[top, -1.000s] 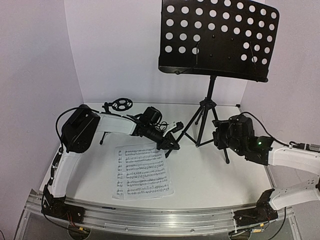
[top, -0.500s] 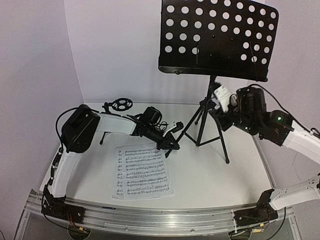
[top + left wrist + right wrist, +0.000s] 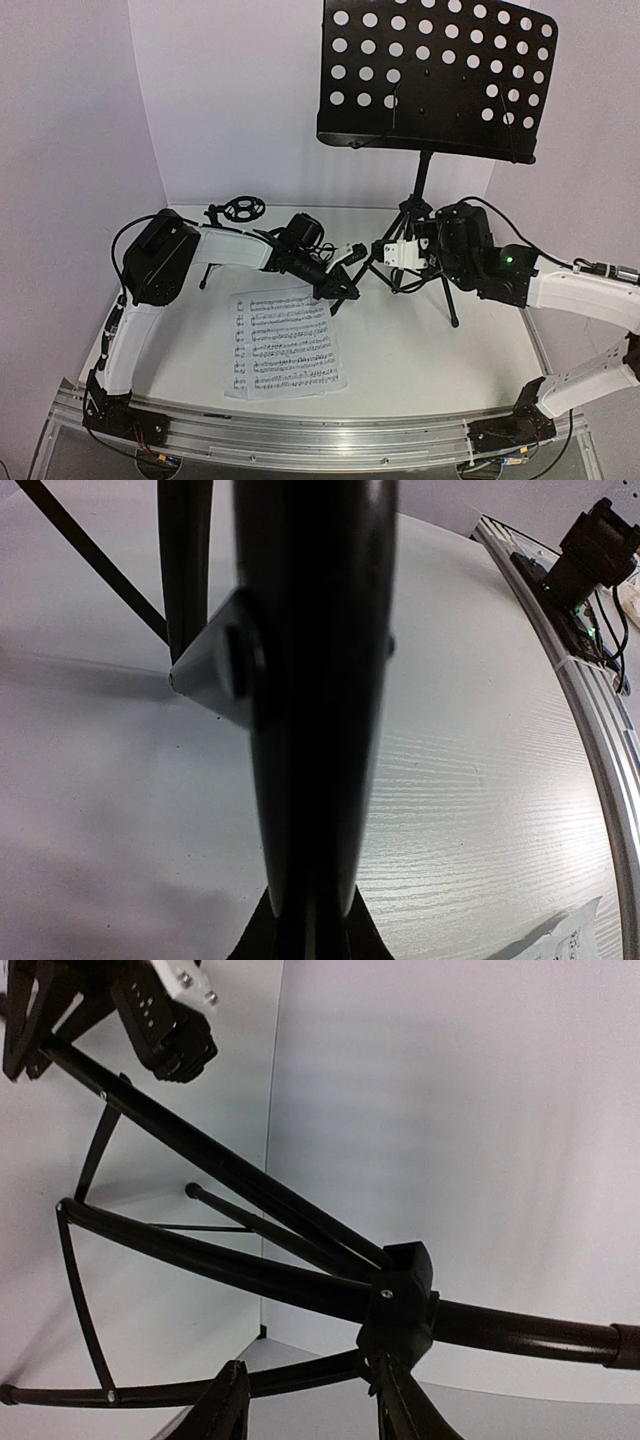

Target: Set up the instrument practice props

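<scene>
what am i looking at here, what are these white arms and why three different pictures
These are two robot arms bolted at the near edge of a table, each ending in a two-finger gripper. The wide picture comes from a fixed camera above and behind them; the close-ups come from a camera on each wrist. On the table stand a tall black music stand and, behind the left arm, a small mic stand; sheet music lies flat in front. The left gripper is clamped on one leg of the music stand. The right gripper is open by the tripod's hub, holding nothing.
</scene>
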Robot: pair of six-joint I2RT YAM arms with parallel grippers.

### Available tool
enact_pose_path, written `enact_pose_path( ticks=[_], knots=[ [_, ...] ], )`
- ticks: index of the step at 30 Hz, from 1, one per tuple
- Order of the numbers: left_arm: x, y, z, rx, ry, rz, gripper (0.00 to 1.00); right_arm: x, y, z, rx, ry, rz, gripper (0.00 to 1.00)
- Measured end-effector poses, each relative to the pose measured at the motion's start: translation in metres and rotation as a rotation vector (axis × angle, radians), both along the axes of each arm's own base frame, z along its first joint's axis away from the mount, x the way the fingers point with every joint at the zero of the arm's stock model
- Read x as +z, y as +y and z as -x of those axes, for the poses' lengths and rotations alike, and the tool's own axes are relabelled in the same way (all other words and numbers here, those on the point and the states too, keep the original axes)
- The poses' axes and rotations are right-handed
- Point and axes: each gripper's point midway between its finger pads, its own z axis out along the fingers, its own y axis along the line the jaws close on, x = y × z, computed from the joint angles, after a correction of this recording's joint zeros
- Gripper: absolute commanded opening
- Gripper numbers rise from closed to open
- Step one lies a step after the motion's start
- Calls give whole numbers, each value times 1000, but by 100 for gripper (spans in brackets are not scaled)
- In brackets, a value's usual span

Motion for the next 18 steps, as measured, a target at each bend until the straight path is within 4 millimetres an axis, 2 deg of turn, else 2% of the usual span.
enact_pose_path(
  ticks=[3,7,18],
  knots=[
    [0,0,0,0,0,0,0,-9,-1,-8,-12,-34,80,40],
    [0,0,0,0,1,0,0,-8,-1,-16,-42,-85,113,43],
    [0,0,0,0,3,0,0,20,2,-23,-67,-192,44,45]
  ],
)
